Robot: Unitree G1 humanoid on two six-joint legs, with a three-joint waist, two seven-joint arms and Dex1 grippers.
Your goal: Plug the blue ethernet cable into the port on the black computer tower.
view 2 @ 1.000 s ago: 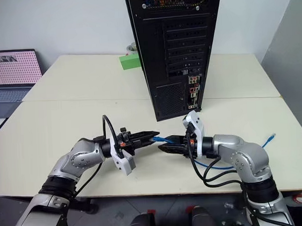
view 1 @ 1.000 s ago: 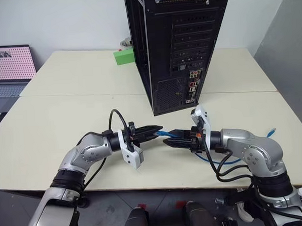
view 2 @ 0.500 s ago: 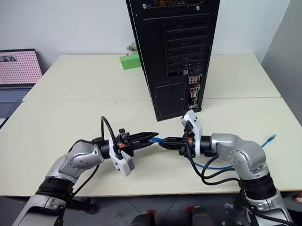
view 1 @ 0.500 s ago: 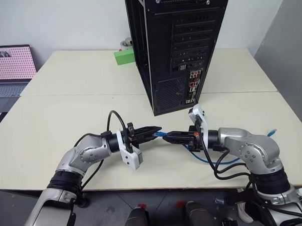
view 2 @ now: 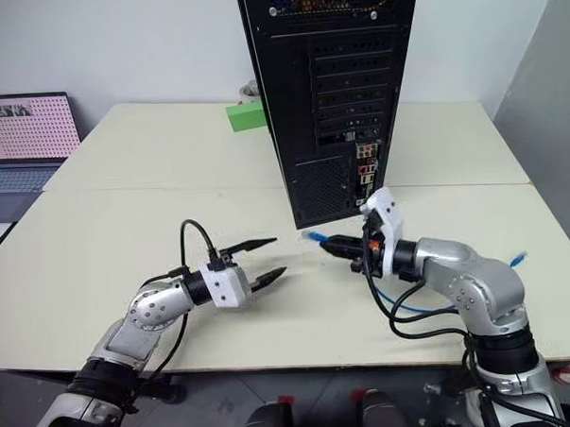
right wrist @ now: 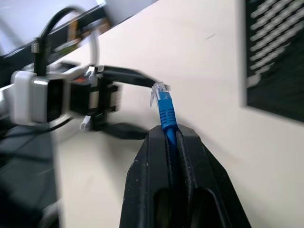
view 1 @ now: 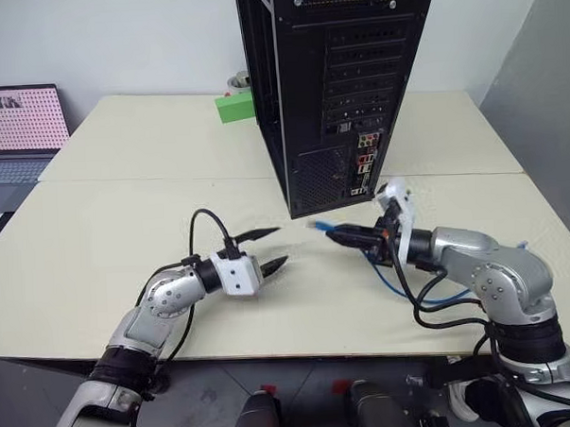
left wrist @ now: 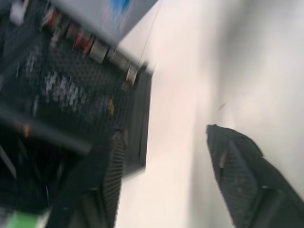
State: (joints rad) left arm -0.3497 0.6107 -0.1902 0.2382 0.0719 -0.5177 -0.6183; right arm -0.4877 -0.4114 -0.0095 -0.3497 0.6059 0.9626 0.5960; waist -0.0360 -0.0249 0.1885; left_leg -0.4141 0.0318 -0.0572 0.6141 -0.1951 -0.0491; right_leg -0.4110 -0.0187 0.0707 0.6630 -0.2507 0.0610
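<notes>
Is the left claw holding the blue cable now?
No, the left claw is open and empty; the blue cable sits pinched in the right claw.

The computer tower [view 1: 332, 88] stands upright on the table [view 1: 106, 231], towards the back and near the middle, its rear panel facing the robot. The port [view 1: 357, 190] sits low on that panel, among the connectors. Behind the tower's left side lies a small box [view 1: 233, 108]. A laptop [view 1: 18, 126] rests far off to the left, beyond the table edge. In front of the tower, the left pincer [view 1: 265, 249] is left and the right pincer [view 1: 346, 236] right, apart from each other. The cable [view 1: 316, 227] juts from the right pincer towards the left one, then trails back to the right across the table.
</notes>
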